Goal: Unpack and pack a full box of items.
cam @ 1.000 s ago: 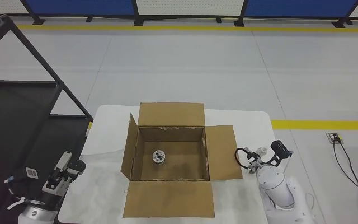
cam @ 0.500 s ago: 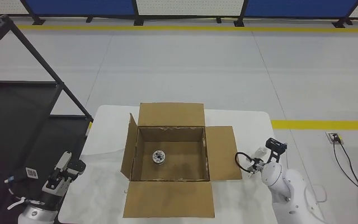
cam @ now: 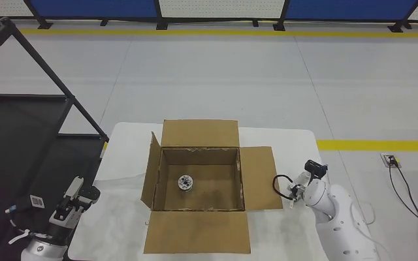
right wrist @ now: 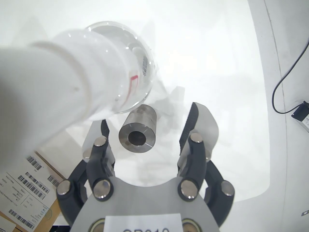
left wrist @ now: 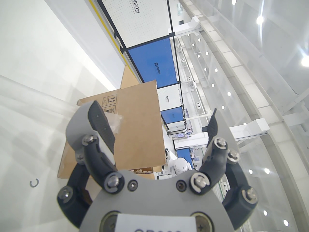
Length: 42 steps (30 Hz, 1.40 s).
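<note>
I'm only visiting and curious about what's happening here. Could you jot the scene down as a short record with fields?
container: open cardboard box, flaps spread, on the white table
inside it: one small round item
right hand: open, pointed at a metal cylinder next to a white bottle, beside the box
left hand: open, holding nothing, facing the box from its other side

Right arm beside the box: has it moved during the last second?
Yes. Seen from above, the right gripper has edged toward the cardboard box, its arm swinging outward behind it.
</note>
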Each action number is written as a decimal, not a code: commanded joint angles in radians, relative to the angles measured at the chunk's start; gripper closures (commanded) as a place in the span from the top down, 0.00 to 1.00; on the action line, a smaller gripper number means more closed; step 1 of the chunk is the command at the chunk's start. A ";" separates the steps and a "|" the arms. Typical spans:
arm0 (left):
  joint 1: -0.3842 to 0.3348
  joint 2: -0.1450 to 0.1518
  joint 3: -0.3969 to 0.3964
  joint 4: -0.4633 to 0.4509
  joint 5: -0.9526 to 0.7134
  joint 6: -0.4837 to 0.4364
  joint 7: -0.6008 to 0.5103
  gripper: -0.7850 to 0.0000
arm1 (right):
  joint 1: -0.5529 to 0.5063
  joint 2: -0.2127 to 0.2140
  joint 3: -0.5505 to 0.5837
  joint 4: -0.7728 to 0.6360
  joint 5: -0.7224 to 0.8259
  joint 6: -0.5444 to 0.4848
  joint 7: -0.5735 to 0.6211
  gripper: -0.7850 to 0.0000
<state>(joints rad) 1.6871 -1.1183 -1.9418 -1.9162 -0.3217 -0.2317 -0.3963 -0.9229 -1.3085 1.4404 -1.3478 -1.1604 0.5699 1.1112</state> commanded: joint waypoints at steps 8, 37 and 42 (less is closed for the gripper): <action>0.000 0.000 0.000 0.000 0.000 0.000 0.000 1.00 | -0.032 0.001 0.001 -0.059 -0.006 0.002 -0.001 0.09; 0.000 0.000 0.000 0.000 0.000 0.000 0.000 1.00 | -0.354 -0.012 -0.064 -0.891 0.061 0.044 -0.203 0.00; 0.000 0.000 0.000 0.000 0.000 0.000 0.000 1.00 | -0.260 -0.031 -0.196 -0.805 0.088 0.069 -0.248 0.00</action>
<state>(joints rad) 1.6871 -1.1183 -1.9418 -1.9162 -0.3217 -0.2317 -0.3963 -1.2120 -1.3345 1.2720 -2.1750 -1.0911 0.6232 0.8678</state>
